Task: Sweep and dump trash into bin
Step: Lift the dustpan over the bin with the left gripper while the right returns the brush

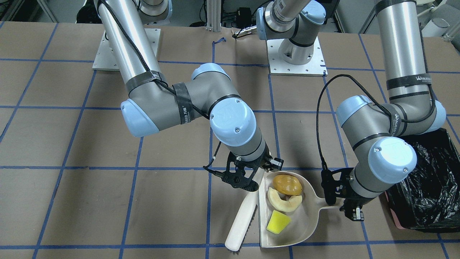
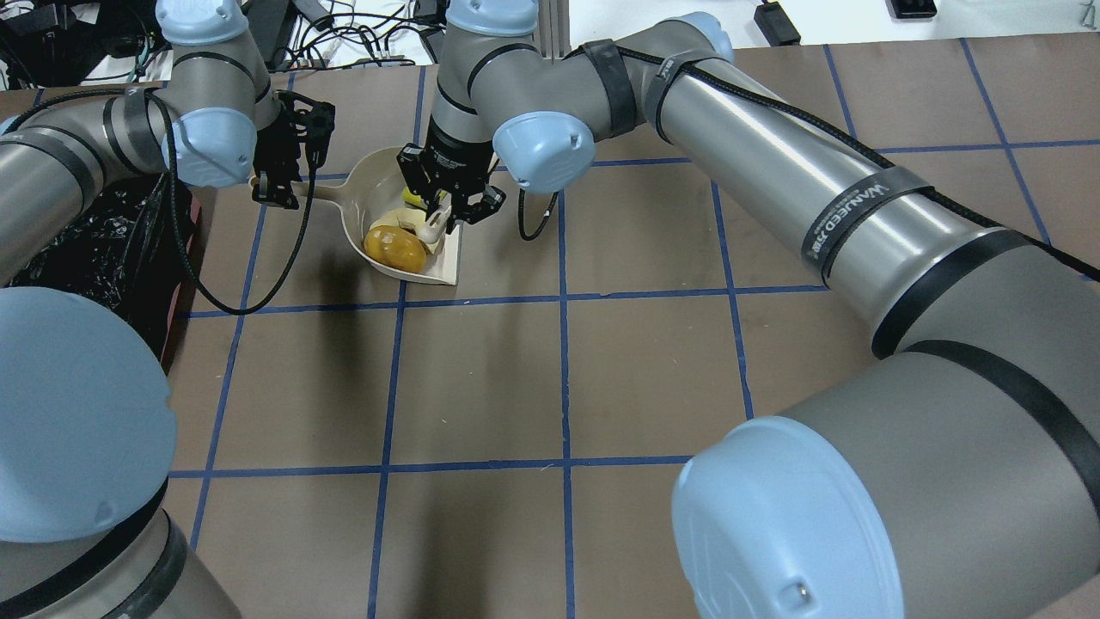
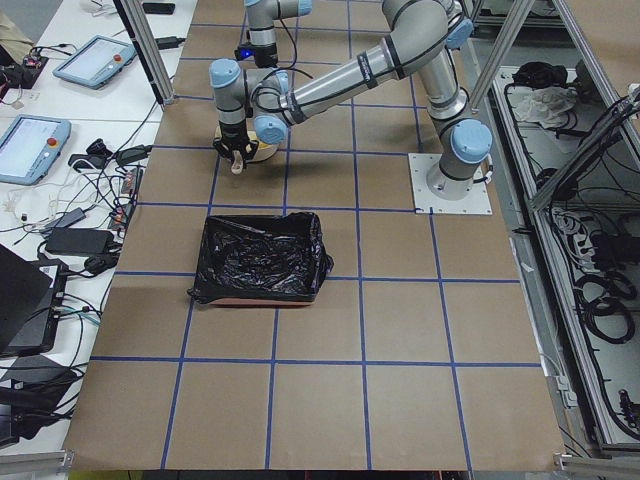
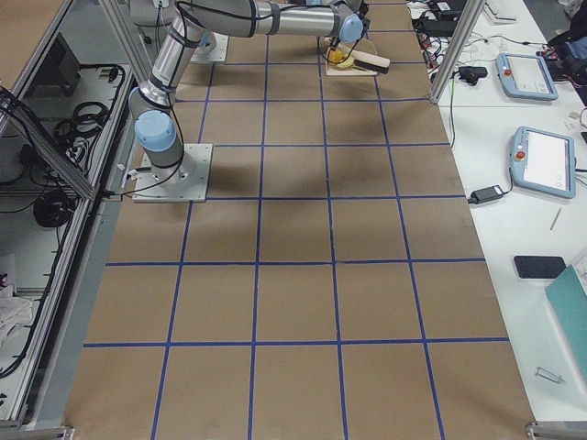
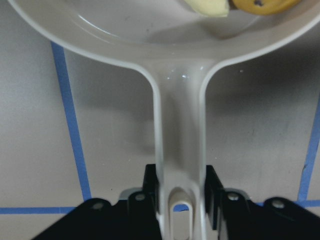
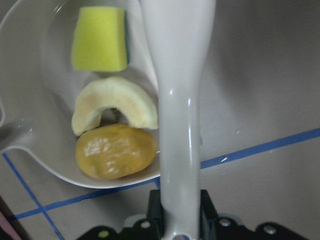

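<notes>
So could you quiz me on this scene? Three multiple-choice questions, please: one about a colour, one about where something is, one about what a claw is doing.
1. What colour is the bag lining the bin? A white. B black. C blue.
2. Where are the three trash pieces? A in the bin. B on the bare table. C in the dustpan.
3. What is the left gripper doing? A gripping the dustpan's handle. B hanging open over the bin. C pinching a trash piece.

Answers:
1 B, the front-facing view shows crinkly black plastic.
2 C, all three lie inside the pan's rim.
3 A, its wrist camera shows both fingers clamped on the handle.
</notes>
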`<state>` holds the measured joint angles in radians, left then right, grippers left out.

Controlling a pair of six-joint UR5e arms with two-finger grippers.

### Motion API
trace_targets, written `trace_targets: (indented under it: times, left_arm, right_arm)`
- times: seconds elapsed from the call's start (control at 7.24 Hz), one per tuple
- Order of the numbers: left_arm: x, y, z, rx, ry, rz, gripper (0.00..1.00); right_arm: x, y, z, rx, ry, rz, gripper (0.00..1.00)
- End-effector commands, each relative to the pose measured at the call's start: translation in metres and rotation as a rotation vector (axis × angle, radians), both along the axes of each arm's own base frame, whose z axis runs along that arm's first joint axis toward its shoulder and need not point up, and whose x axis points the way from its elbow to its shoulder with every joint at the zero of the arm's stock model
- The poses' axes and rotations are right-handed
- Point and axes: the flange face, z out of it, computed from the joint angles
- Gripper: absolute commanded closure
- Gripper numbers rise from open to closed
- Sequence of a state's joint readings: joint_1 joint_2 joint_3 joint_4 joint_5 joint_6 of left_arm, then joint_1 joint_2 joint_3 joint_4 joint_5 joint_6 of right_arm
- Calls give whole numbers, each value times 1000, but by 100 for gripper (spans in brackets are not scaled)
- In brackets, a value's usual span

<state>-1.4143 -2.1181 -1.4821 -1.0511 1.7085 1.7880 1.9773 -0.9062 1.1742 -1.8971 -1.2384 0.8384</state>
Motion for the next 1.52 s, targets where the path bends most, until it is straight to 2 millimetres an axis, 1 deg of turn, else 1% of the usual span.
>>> trace_targets:
  times: [0.0,0.14,0.28,0.41,0.55,0.69,0.83,0.97,1.1,1.24,1.38]
  left_arm:
    - [35,0,20,-26,40,-42,98]
    - [63,-5,35,-37,39,-103,99]
    - [94,-7,49,-21,73,-118,99]
    - [136,-12,69,-12,81,-156,100]
    - [170,-13,85,-1,83,-171,100]
    - [191,-12,105,8,83,-185,100]
    - [214,-4,116,9,72,-216,100]
    - [248,5,132,-2,52,-253,100]
    - [278,16,144,17,55,-287,100]
    - [321,32,142,23,57,-290,100]
    - [346,44,146,21,48,-319,100]
  right_arm:
    - [-78,-13,23,-16,141,105,100]
    - [-134,-18,35,-10,186,180,100]
    - [-198,-20,42,-1,183,217,100]
    - [-263,-13,37,5,223,297,100]
    - [-315,-3,26,23,221,327,100]
    - [-367,4,14,45,207,344,100]
    - [-413,10,2,73,208,369,100]
    - [-437,17,-7,96,202,377,100]
    - [-451,22,-16,118,192,358,100]
    - [-470,29,-24,137,187,364,100]
    - [-486,35,-31,140,190,419,100]
